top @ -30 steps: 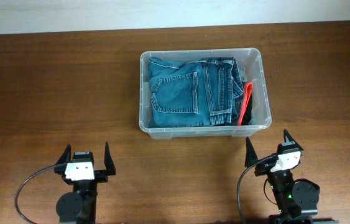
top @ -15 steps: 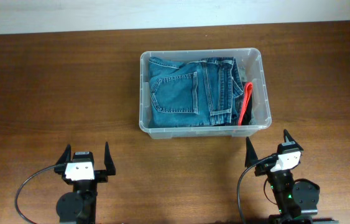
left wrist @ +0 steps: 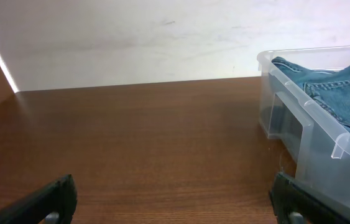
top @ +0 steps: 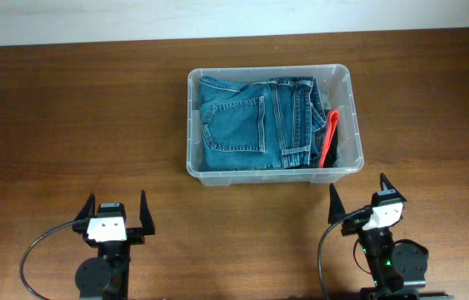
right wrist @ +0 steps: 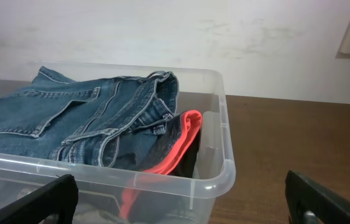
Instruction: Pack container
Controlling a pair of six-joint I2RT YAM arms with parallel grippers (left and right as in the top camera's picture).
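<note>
The container (top: 191, 125) is a clear plastic bin at the table's middle back. Folded blue jeans (top: 251, 121) fill most of it, with a red garment (top: 328, 137) and something dark along its right side. Its white floor label is hidden. My left gripper (top: 117, 204) is open and empty near the front left, well short of the bin. My right gripper (top: 357, 190) is open and empty just in front of the bin's right front corner. The bin shows at the right of the left wrist view (left wrist: 305, 106) and takes up the left and middle of the right wrist view (right wrist: 224, 168), with the jeans (right wrist: 69, 118) and red garment (right wrist: 175, 152).
The brown wooden table (top: 67, 117) stretches left and right of the bin. A white wall (left wrist: 131, 37) runs along the table's back edge. Black cables loop beside both arm bases at the front.
</note>
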